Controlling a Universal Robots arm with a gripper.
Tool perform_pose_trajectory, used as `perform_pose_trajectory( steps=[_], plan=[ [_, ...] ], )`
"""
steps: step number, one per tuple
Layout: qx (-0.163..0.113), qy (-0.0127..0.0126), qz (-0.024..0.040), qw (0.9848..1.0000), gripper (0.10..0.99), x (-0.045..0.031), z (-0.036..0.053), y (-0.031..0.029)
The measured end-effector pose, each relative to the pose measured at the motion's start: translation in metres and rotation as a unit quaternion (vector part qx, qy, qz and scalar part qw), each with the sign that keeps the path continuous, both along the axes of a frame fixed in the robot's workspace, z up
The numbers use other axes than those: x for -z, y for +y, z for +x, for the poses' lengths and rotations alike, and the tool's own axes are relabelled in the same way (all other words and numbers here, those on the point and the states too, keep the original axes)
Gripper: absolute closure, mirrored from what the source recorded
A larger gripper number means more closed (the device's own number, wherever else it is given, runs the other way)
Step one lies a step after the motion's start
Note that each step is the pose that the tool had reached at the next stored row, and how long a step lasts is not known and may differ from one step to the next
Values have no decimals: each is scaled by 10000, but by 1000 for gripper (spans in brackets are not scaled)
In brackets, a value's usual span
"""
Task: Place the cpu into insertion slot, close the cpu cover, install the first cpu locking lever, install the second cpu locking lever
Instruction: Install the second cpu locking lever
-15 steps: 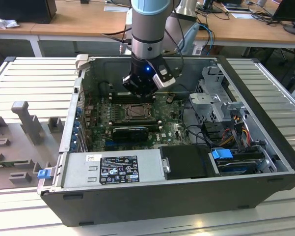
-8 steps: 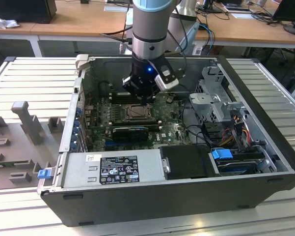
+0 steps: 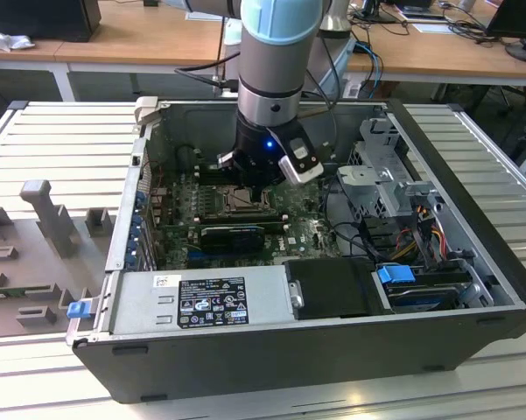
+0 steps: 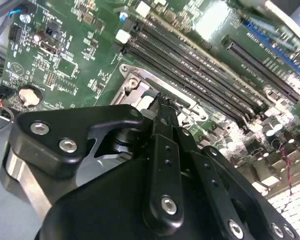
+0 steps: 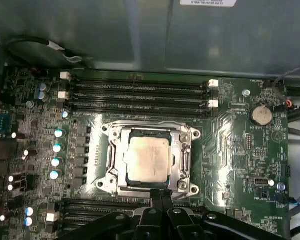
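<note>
The cpu point(image 5: 149, 159) is seated in the insertion slot point(image 5: 115, 167), framed by the cpu cover point(image 5: 185, 161). The pincer point(image 5: 161, 194) is held with fingers together at the slot's edge.

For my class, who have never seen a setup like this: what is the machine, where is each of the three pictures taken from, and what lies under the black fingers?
The machine is a robot arm reaching down into an open computer case. The exterior view is taken by a camera standing off the arm. Both wrist views come from cameras riding on the arm, looking down past its gripper.

Under the gripper lies the green motherboard. At its middle is the insertion slot, with the cpu, a pale square chip, already lying in it, and the cpu cover, a metal frame, lying around it. The long black memory slots run beside it. The fingertips are pressed together at the socket's edge, holding nothing visible.
</note>
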State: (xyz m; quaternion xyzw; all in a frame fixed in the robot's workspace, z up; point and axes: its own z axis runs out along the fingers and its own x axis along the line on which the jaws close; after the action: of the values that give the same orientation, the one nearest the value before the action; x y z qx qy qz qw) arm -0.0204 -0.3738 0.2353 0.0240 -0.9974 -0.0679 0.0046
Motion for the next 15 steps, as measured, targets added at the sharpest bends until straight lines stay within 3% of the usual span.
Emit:
perform_pose_trajectory(
  steps=[3, 8, 11, 15],
  plan=[
    [-3, 0, 47, 10000, 980, 3, -29, -73],
    [-15, 1, 47, 10000, 980, 31, -229, -83],
    [-50, 2, 50, 10000, 980, 123, -241, -83],
    [-75, 2, 91, 9999, 980, 165, -313, -95]
  ],
)
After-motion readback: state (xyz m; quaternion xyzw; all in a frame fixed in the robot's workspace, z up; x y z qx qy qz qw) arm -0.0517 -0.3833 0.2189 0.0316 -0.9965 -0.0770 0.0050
